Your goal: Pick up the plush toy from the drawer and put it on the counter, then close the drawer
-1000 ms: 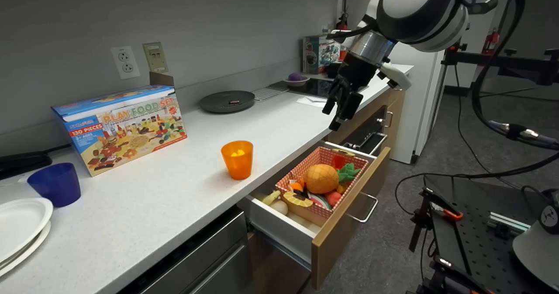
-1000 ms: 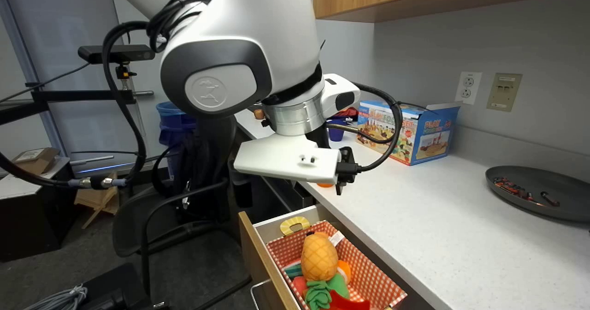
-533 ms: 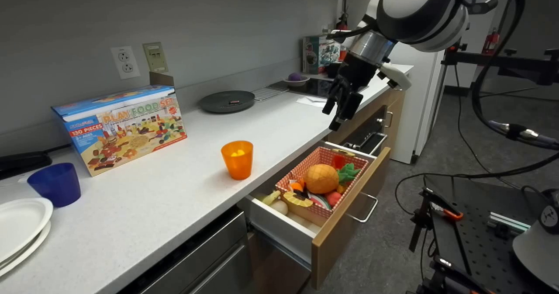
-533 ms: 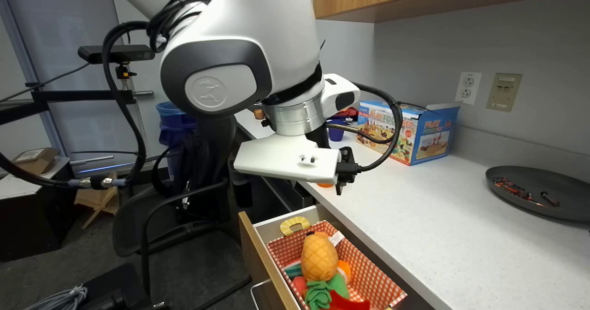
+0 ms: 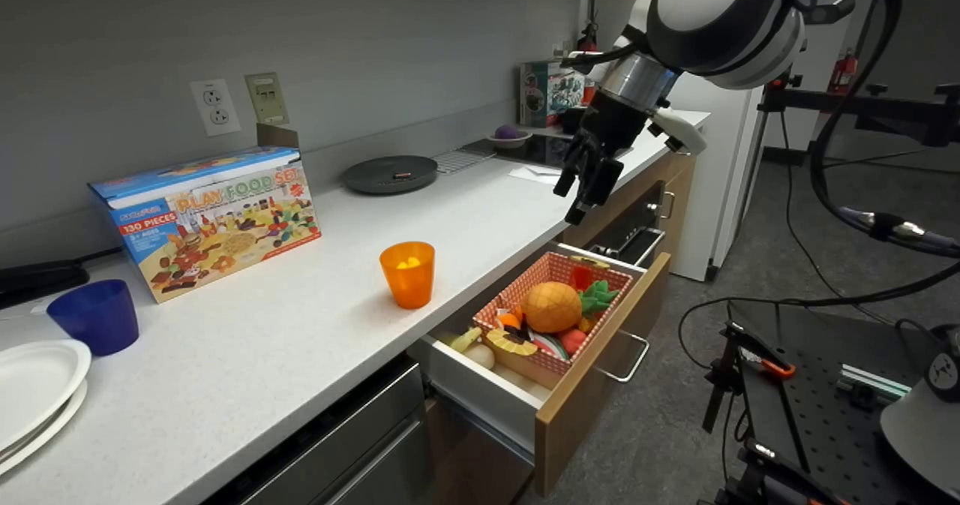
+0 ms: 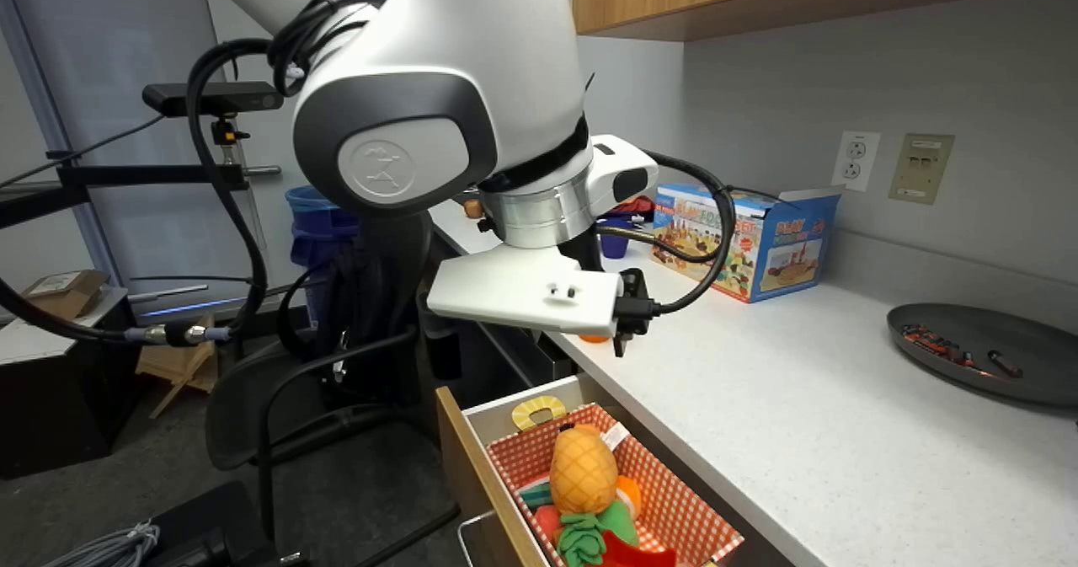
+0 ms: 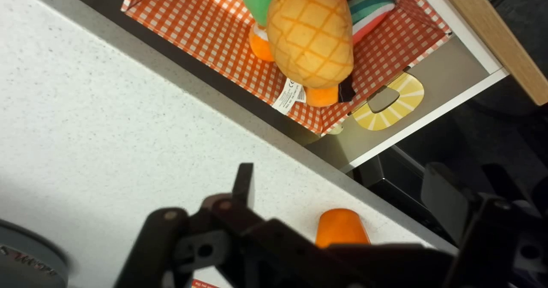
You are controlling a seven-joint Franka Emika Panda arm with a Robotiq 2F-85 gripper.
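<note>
I hold my hand (image 7: 340, 166) raised and released at the front of the counter (image 7: 107, 108), its two fingers spread wide; in the wrist view the counter's edge slants between them. The plush toy (image 7: 310, 35), orange-yellow with crisscross lines, lies in the pulled-out drawer (image 5: 487, 400), inside a red-and-white checked basket (image 7: 201, 35), well apart from me. An orange piece (image 7: 322, 97) shows past its end and a striped slice (image 7: 372, 14) beside it — while its own rounded side faces up.

The basket's long rim runs close along the counter's edge, a dark gap between the two. At the basket's end, a yellow slice-shaped piece (image 7: 391, 102) sits between it and the drawer's pale side. The drawer's wood front juts well out past the counter, its metal handle (image 5: 634, 359) facing outward, with floor (image 5: 697, 325) beyond.

On the counter, an orange cup (image 5: 409, 274) stands upright near the front edge; in the wrist view my own dark linkage hides part of it. A dark pan (image 5: 390, 175) lies back by the wall (image 5: 360, 47) — a broad stretch of white surface runs between it and the edge.
</note>
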